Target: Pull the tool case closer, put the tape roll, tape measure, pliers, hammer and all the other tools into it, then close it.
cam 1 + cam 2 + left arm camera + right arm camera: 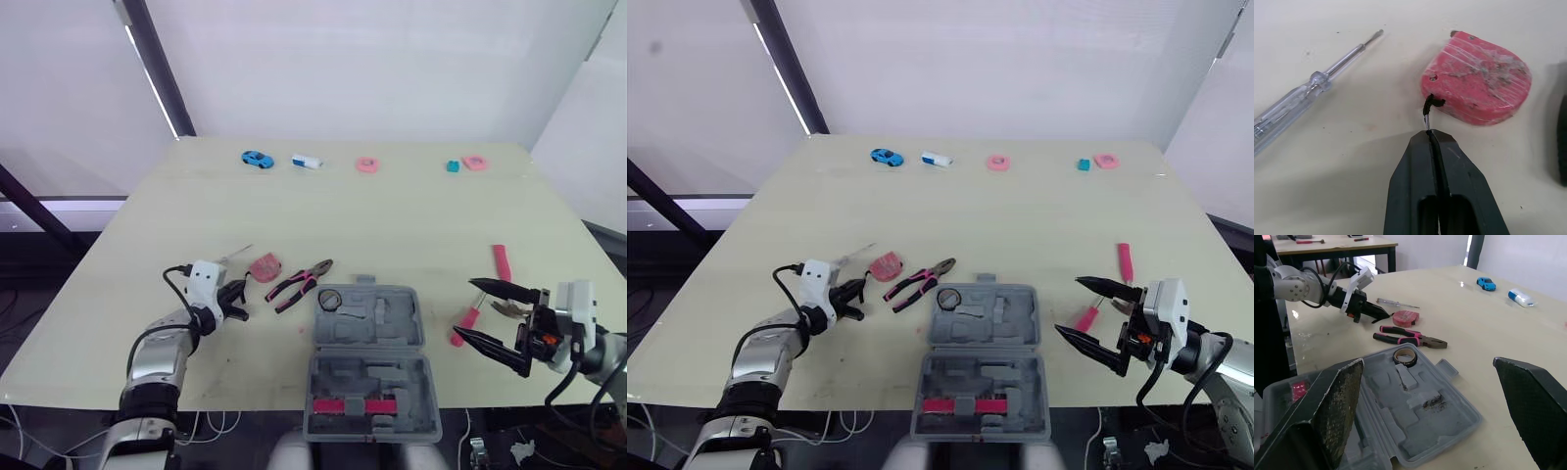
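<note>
L tool (1431,133) pinches tape measure cord (1426,106); R tool (1427,362) gapes wide.

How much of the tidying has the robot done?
Done: the case lies open close by, tape roll inside. In hand: the left gripper pinches the tape measure by its cord. Left: pliers, clear screwdriver and more on the table, then shutting the case.
</note>
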